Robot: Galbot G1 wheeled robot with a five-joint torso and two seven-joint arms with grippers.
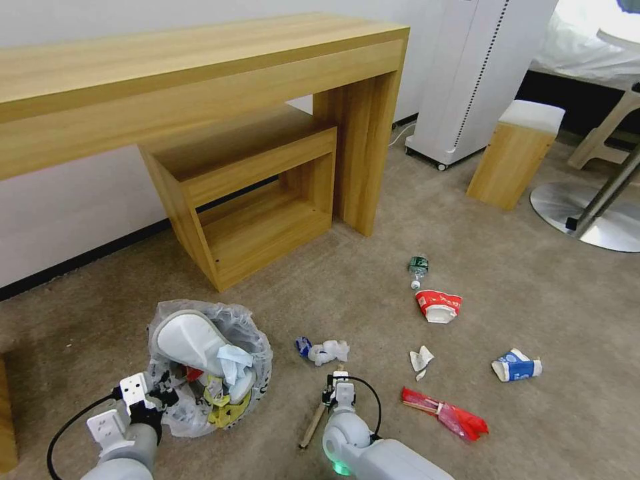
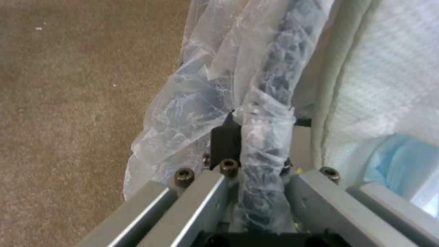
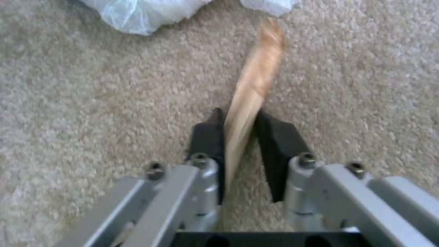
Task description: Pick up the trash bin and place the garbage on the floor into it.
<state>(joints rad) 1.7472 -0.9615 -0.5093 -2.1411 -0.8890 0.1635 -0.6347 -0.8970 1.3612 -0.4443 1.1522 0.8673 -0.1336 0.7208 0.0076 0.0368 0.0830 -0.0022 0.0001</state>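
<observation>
The trash bin (image 1: 200,413) stands on the floor (image 1: 320,307) at lower left. Its crinkly bag holds a white slipper (image 1: 190,343) and a yellow wrapper (image 1: 227,410). My left gripper (image 1: 159,395) is shut on the bag-covered rim (image 2: 267,137), beside the slipper (image 2: 389,85). My right gripper (image 1: 333,392) is low over the carpet, closing on a wooden stick (image 1: 312,425); the stick (image 3: 251,92) runs between the black pads (image 3: 208,137). Other garbage lies to the right: crumpled white plastic (image 1: 325,351), a green-label bottle (image 1: 418,268), a red-white bowl (image 1: 439,305), crumpled paper (image 1: 420,360), a red wrapper (image 1: 445,413), a blue-white carton (image 1: 515,366).
A wooden desk (image 1: 200,73) with a low shelf unit (image 1: 253,200) stands against the wall behind the bin. A white appliance (image 1: 473,73), a small wooden stool (image 1: 517,153) and a round metal table base (image 1: 593,220) are at the back right.
</observation>
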